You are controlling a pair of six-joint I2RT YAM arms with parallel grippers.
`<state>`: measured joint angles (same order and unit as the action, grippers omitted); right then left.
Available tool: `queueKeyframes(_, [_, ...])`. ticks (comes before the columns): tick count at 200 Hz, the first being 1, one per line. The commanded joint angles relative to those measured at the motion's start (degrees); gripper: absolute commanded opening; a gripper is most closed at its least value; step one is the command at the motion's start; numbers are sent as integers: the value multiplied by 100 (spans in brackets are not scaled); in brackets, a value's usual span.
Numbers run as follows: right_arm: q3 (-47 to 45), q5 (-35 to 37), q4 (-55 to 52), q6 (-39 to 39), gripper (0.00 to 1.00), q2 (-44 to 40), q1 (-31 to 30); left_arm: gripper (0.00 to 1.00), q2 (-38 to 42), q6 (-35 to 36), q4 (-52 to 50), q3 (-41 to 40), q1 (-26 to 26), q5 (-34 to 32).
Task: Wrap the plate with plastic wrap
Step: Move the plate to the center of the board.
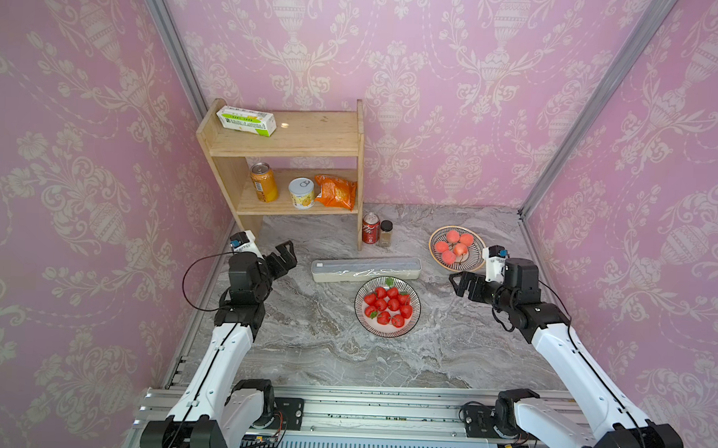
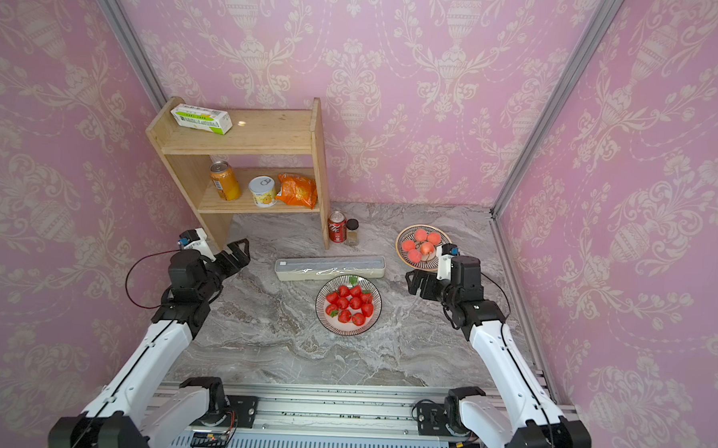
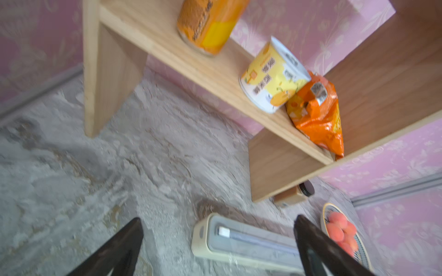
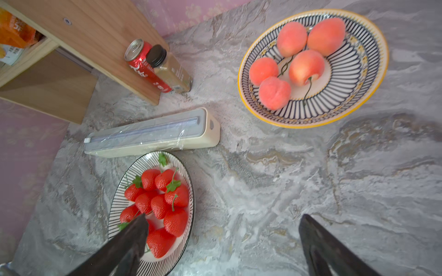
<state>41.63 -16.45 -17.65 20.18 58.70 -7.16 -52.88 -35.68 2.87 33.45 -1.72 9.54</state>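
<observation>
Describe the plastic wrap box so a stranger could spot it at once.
On the table, find the wooden shelf at far left. In front of it, behind the strawberry plate, lies a long narrow cream box with a grey translucent top. Unlike the green-and-white carton atop the shelf, it rests on the table.

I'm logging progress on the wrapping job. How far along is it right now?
Nothing looks done: the strawberry plate is bare, and the plastic wrap is not drawn out, its loose edge lying on the cream dispenser box. In hand: nothing. The left gripper and right gripper hover open off either end of the box. Left to do: pull film out, spread it over the plate, cut it, tuck it.
</observation>
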Motion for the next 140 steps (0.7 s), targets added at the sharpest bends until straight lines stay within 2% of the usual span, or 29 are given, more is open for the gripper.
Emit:
queueKeyframes(1, [-102,-528,-403,493,100,156,-379,99,419,-495,-1280,-216,443,540])
queueKeyframes(25, [-187,-636,-8,775,100,577,-790,99,620,-713,-1452,-474,1010,541])
queueKeyframes(50, [-195,-624,429,961,100,1120,-905,99,302,-1209,-972,-809,1521,767])
queueKeyframes(78, [-58,-818,944,1053,100,1836,-966,99,-592,-1482,-116,-863,2061,895])
queueKeyframes(115, [162,-1211,1774,1288,100,2714,-1146,99,-2127,-1859,991,-561,2340,1485])
queueKeyframes(140, [426,-1225,1914,1373,100,3128,-1347,99,-2899,-2252,1875,-402,2578,1767])
